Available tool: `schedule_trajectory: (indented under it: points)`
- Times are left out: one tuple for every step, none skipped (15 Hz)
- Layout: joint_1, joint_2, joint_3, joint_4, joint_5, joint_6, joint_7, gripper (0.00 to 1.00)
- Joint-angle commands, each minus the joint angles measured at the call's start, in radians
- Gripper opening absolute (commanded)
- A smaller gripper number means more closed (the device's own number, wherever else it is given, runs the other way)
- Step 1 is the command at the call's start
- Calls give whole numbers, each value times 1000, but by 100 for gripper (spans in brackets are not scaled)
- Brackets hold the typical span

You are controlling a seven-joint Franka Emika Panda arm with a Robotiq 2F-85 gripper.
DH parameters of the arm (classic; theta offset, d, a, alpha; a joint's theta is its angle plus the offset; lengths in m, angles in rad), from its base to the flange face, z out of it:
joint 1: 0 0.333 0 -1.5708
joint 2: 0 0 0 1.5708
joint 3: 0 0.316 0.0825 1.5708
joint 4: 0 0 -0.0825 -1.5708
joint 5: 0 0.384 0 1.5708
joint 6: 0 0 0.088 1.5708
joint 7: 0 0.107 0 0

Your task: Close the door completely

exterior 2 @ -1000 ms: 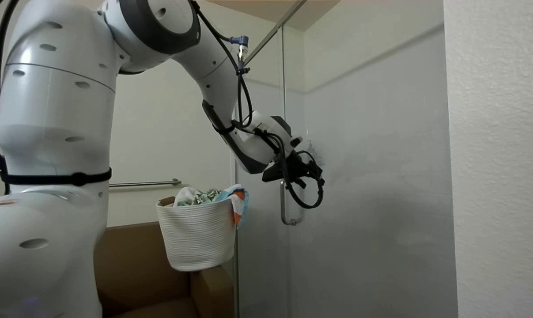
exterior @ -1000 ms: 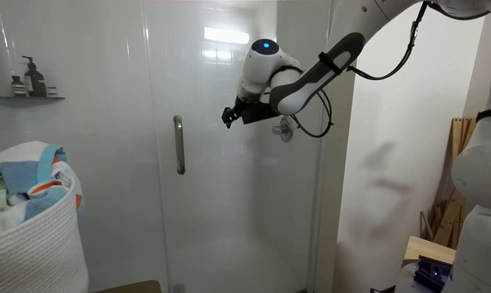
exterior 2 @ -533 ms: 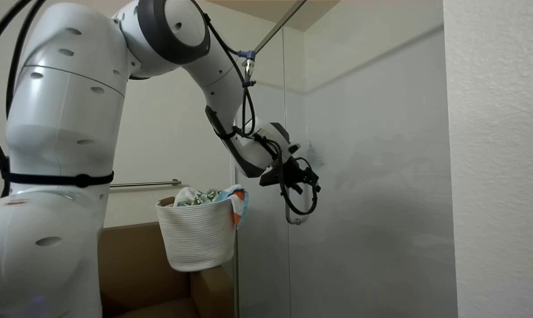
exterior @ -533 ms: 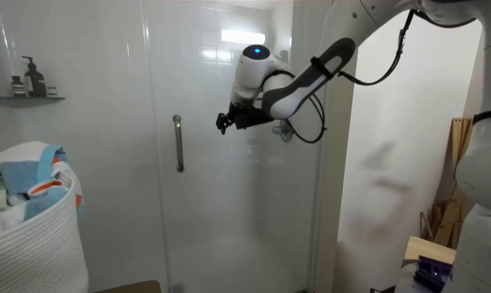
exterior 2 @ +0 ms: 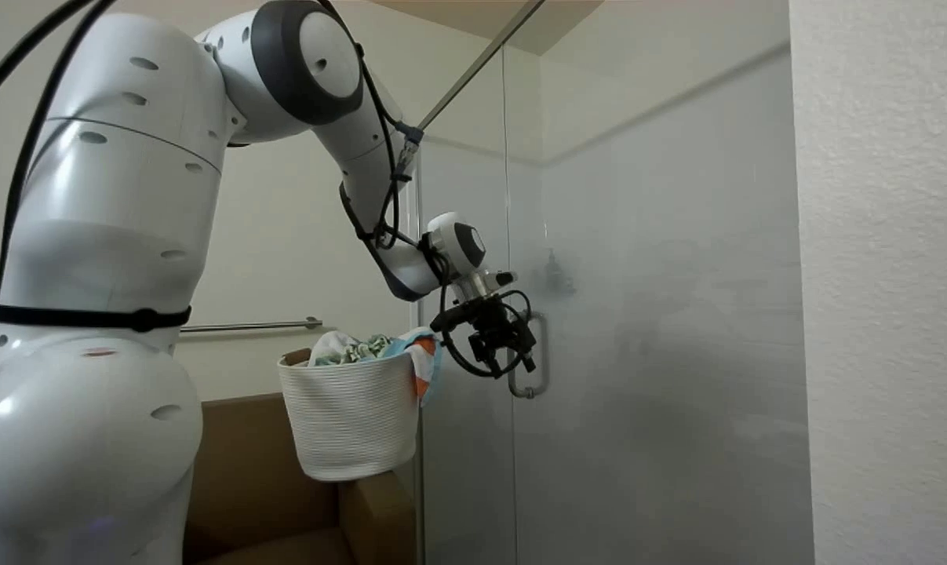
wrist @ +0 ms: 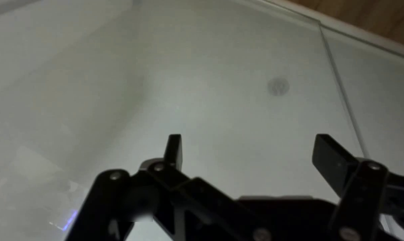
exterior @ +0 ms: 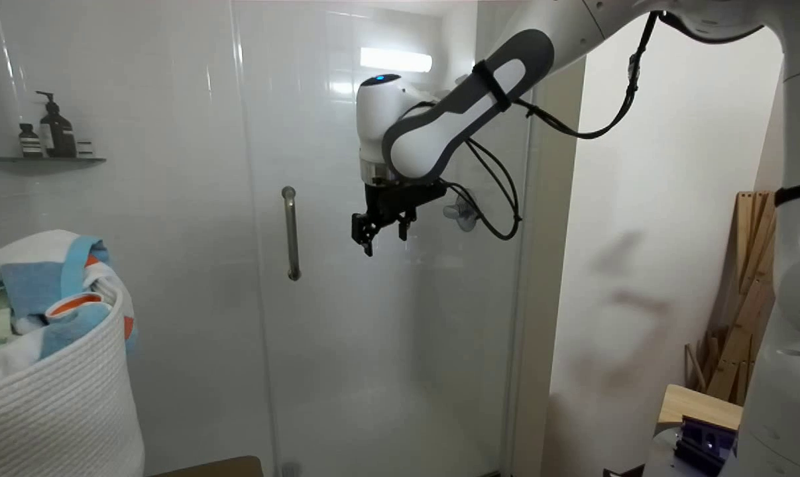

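End effector, carried by the robot arm, before the glass shower door. In the wrist view the black fingers are spread wide, one at nine o'clock and one at three o'clock of the gap, tips toward twelve; the gap shows only the pale shower seen beyond. Whether any part touches the glass cannot be told. A narrow seam slants from eleven to five o'clock, passing behind the finger at three o'clock; a round grey spot lies near it, and wood-toned flooring fills the corner at two o'clock. In an exterior view the fingers point toward six o'clock; the door's vertical bar handle is apart from the end effector at nine o'clock, and a clear knob lies at two. In an exterior view the door adjoins a fixed glass panel, their edges appearing in line; full closure cannot be judged. In both exterior views a white basket, heaped with cloths, stands toward eight o'clock of the end effector.
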Motion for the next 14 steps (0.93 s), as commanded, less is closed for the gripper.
schedule_trajectory:
  points:
    - [49,-68,-28,33,38,-282,-82,100]
    - [61,-87,-32,48,42,-369,-106,100]
    - [131,-106,-101,70,62,-456,-154,100]
    - [145,-121,-103,113,71,-541,-182,100]
    - [163,-140,-115,145,74,-609,-212,100]
    - [176,-163,-126,169,76,-644,-244,100]
    - [184,-190,-136,177,80,-656,-271,100]
    - [189,-216,-145,196,95,-663,-304,100]
    - [188,-242,-157,201,114,-650,-329,100]
    - [184,-258,-170,211,133,-635,-357,100]
    - [183,-279,-180,208,149,-624,-371,100]
    - [176,-295,-197,212,177,-604,-392,100]
    - [173,-309,-210,214,196,-595,-404,100]
    - [187,-280,-190,225,147,-627,-348,100]
